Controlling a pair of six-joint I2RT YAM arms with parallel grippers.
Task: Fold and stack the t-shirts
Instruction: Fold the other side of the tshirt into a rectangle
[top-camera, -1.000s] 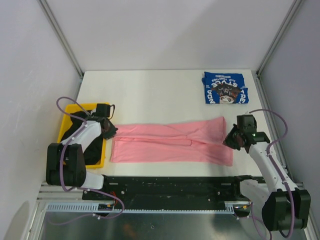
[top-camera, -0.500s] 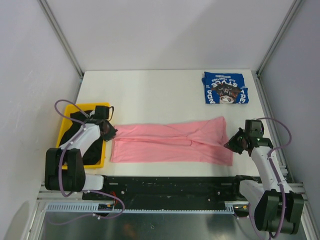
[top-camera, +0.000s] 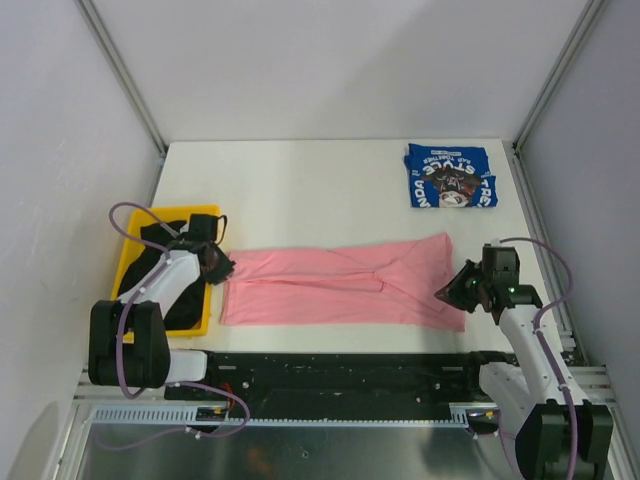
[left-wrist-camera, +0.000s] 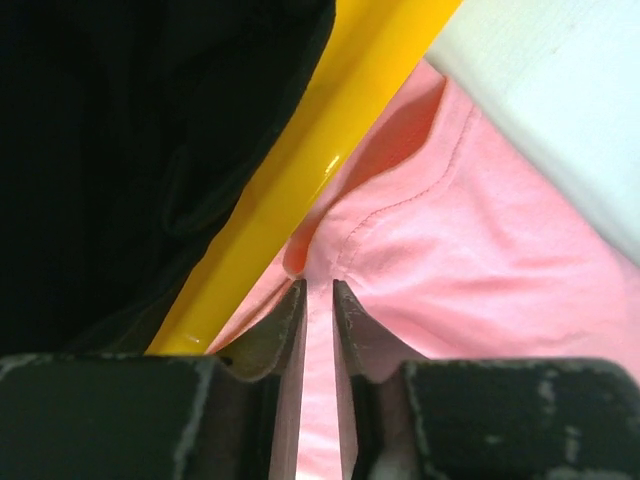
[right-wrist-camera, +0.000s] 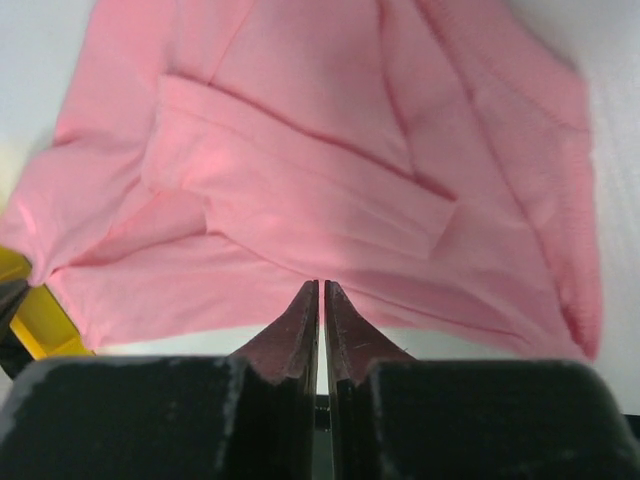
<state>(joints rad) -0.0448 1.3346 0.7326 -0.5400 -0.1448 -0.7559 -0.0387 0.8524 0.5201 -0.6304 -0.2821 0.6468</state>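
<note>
Top view: pink t-shirt (top-camera: 330, 290) lies flat on the tabletop (top-camera: 300, 190), stretched long from left to right, with a lengthwise fold line visible. The left gripper (top-camera: 217, 263) sits at its left end and the right gripper (top-camera: 452, 292) at its right near corner. A blue t-shirt (top-camera: 450, 176) with white lettering lies folded at the far right corner, well apart from the pink one. The yellow bin (top-camera: 204, 312) stands at the left edge, just beside the pink t-shirt's left end, with black t-shirts (top-camera: 180, 305) bunched inside. This view does not resolve either grip. Left wrist view: the fingers (left-wrist-camera: 285, 340) are drawn close with only a narrow slit between them, and pink cloth fills that slit. The fabric puckers up to the tips, but they are starting to open on the pink t-shirt at a stitched hem. The bin's yellow rim runs diagonally right next to the fingers, black cloth beyond it. Right wrist view: the fingers (right-wrist-camera: 290, 340) are pressed almost together, tips hovering above the near hem of the pink t-shirt. No pink shows in the slit, so they do not nip the hem. This view also shows layered folds across the shirt that the overhead flattens out, and a corner of the bin at lower left.
</note>
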